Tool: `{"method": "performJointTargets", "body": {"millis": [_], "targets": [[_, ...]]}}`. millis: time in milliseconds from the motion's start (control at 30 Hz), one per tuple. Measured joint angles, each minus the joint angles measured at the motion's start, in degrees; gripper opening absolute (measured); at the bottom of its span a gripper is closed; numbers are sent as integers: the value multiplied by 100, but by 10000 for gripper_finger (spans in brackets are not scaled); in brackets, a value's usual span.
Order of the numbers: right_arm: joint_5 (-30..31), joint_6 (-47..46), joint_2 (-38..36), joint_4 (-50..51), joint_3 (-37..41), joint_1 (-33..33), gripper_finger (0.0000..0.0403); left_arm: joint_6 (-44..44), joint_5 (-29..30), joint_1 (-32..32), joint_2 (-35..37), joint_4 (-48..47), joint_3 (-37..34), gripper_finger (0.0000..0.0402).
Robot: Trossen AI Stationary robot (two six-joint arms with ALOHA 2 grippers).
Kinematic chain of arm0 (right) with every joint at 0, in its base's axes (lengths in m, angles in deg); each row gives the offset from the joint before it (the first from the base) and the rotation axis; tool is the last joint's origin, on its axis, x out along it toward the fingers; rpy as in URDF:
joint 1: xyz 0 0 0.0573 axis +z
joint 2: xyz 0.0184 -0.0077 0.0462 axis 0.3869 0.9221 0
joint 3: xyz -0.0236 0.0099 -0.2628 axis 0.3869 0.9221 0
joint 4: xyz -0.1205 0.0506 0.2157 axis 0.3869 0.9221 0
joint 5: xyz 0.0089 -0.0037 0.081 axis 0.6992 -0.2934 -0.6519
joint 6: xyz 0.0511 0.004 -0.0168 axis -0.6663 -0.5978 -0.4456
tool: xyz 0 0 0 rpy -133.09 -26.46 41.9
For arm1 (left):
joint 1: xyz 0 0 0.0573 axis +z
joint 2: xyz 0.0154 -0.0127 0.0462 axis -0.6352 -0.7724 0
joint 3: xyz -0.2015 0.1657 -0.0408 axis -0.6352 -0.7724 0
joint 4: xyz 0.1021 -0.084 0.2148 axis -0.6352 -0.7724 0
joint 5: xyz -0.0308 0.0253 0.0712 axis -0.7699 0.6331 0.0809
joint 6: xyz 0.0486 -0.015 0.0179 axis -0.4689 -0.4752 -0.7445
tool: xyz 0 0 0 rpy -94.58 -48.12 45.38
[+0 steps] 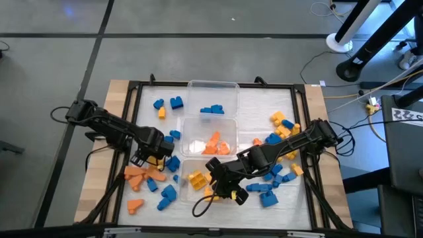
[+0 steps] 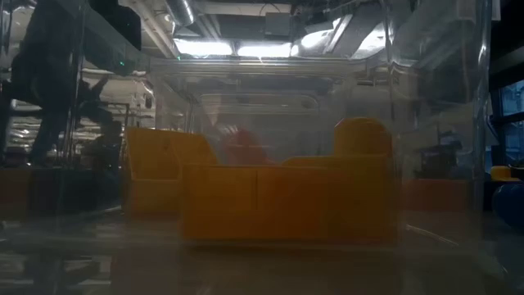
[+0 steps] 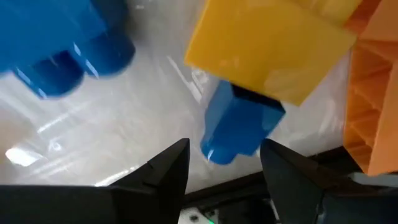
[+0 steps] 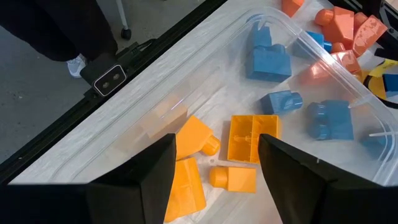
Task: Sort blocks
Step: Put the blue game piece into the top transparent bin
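Left gripper [image 1: 147, 158] low, tilted down, fingers apart, empty, blue block [image 3: 239, 124] just ahead, right gripper [image 4: 217, 165] open, empty, angled above yellow blocks [image 4: 252, 138] in tub [image 1: 198, 166]

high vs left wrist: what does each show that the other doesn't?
High only: both arms, three clear tubs in a column, the blue tub, the orange tub, the yellow tub with the right gripper open above it, and blocks scattered on either side.
Left wrist only: a close look between the open fingers.
Both: the left gripper over a yellow block and a blue block.
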Motion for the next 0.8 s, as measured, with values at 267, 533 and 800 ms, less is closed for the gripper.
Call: {"method": "performJointTargets", "body": {"millis": [267,533,800], "targets": [[0,0,0,-3,0,0,230,-260,-36,2,13,275,-262,186],[1,16,0,-3,0,0,230,-139,76,2,0,62,-130,186],[1,33,0,-5,0,0,230,-165,82,4,98,-185,26,186]]}}
